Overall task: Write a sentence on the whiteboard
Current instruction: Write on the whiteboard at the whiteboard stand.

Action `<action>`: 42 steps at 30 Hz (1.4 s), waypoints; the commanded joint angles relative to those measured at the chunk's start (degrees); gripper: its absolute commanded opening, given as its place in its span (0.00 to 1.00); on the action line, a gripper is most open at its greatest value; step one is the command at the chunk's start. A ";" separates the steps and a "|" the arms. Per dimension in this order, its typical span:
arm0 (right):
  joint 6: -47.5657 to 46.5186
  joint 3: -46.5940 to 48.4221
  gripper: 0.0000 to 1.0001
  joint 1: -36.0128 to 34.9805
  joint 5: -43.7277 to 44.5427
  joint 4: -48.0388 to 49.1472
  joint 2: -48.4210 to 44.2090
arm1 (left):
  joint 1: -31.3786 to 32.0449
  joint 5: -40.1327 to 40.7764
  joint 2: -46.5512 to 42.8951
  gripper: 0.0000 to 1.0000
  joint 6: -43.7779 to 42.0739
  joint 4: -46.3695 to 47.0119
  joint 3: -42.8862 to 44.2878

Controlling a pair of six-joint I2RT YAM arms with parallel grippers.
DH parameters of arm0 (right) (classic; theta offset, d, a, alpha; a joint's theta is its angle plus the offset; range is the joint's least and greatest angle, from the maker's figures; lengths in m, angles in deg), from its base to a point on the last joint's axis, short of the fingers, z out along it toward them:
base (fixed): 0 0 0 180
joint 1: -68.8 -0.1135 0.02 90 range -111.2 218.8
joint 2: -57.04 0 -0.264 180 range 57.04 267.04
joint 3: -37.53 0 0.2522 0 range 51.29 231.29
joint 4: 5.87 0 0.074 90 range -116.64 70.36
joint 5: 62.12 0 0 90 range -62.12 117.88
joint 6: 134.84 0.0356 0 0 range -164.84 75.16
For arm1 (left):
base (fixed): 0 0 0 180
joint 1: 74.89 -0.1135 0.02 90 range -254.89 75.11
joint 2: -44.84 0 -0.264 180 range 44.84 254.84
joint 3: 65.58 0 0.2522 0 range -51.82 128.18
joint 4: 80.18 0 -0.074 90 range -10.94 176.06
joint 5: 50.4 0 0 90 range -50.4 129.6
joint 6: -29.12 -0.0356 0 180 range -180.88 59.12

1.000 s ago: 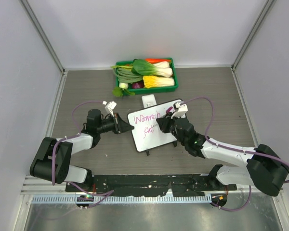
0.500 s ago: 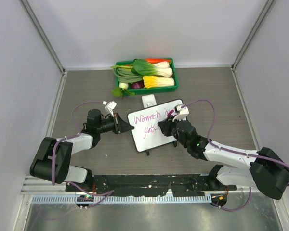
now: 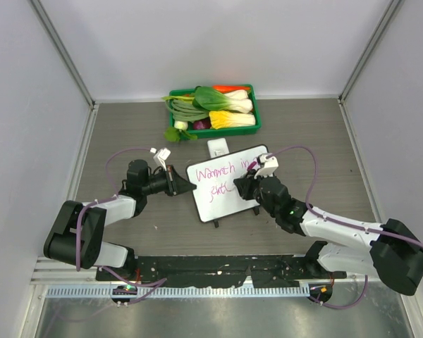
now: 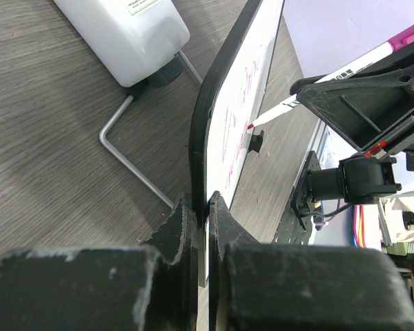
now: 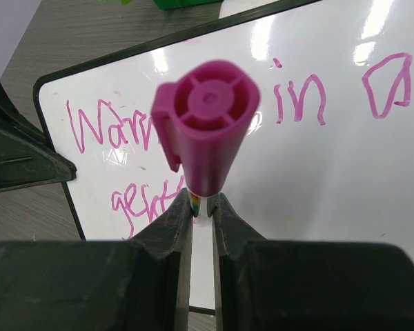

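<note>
The whiteboard (image 3: 222, 184) lies tilted at the table's middle, with pink handwriting (image 3: 218, 172) in two lines. My left gripper (image 3: 185, 186) is shut on its left edge; in the left wrist view its fingers (image 4: 172, 231) pinch the dark rim (image 4: 201, 138). My right gripper (image 3: 244, 185) is shut on a pink marker (image 5: 205, 124), tip on the board by the second line (image 5: 146, 201). The left wrist view shows the marker tip (image 4: 251, 127) touching the board. The right wrist view shows the words "Warm", "in" (image 5: 300, 100) and a shape (image 5: 386, 84).
A green tray (image 3: 213, 110) of vegetables stands at the back. A small white box (image 3: 218, 148) lies just behind the board. In the left wrist view a white bottle (image 4: 124, 38) and a bent metal rod (image 4: 134, 165) lie beside the board.
My right gripper has moved slightly down and right. The left gripper and the board have not moved.
</note>
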 commanded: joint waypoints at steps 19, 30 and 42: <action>-2.18 5.49 0.01 0.07 1.27 0.19 -0.25 | -0.18 5.87 0.32 0.00 -4.64 -1.98 -0.50; -1.83 3.38 0.01 -0.02 1.62 0.09 0.02 | -0.09 5.87 0.59 0.00 -4.64 -1.98 -0.41; -2.18 2.85 0.01 -0.02 4.08 0.80 1.60 | -0.26 5.87 0.50 0.00 -4.64 -1.98 -0.41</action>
